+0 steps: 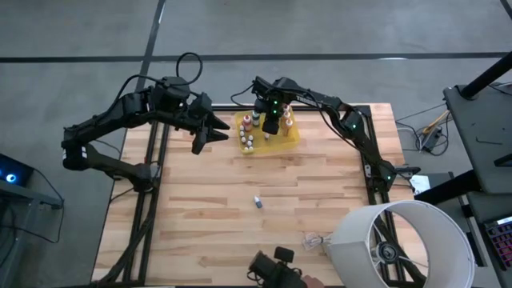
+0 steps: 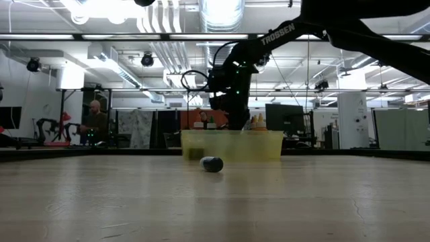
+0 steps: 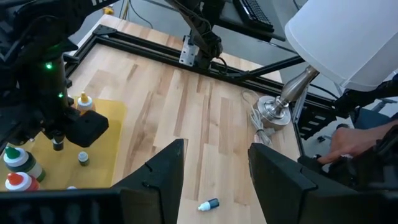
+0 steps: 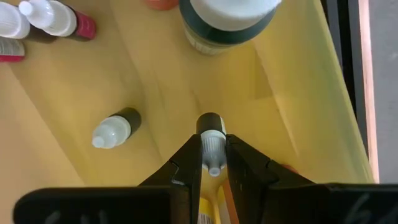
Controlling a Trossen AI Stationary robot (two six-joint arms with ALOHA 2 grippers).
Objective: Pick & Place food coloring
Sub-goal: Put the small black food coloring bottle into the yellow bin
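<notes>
While the right gripper (image 4: 213, 163) hangs over the yellow tray (image 1: 294, 138) near the table's (image 1: 240, 216) far edge, its fingers are clamped on one small white-capped bottle (image 4: 212, 149), held upright above the tray floor. One more small bottle (image 4: 115, 129) stands upright on the tray floor just beside it; both wrist views show this. From above, roughly ten bottles (image 1: 248, 140) can be counted standing in the tray, though they are too small for a sure count. One stray bottle (image 1: 258, 202) lies tipped over near the table's middle, well apart from the tray; the low view shows it in front of the tray wall. The left gripper (image 1: 222, 132) waits just beside the tray's left side, fingers spread and holding nothing. One lamp (image 1: 400, 244) stands at the near right corner.
</notes>
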